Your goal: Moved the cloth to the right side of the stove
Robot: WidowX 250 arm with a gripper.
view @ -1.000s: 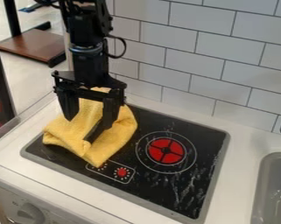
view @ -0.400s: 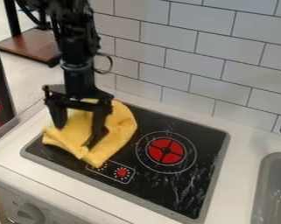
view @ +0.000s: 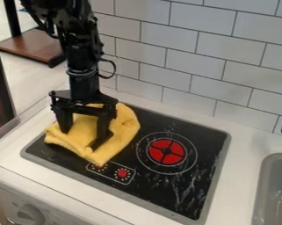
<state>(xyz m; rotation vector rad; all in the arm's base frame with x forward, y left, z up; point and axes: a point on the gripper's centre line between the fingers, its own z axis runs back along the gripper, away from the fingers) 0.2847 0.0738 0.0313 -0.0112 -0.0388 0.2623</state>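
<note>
hanging gripper (view: 80,139): over the stove's view-left part, pointing down; its two fingers spread well apart, tool released.
cloth (view: 124,128): yellow, rumpled, lying under and around the fingertips, spreading out to both sides; on the stove.
stove (view: 181,186): black top below the tool, running out to its view-right.
red burner (view: 166,151): view-right of the tool, just beside the cloth.
sink (view: 271,193): well apart from the tool, farther view-right.
tiled wall (view: 198,59): behind the tool.
</note>
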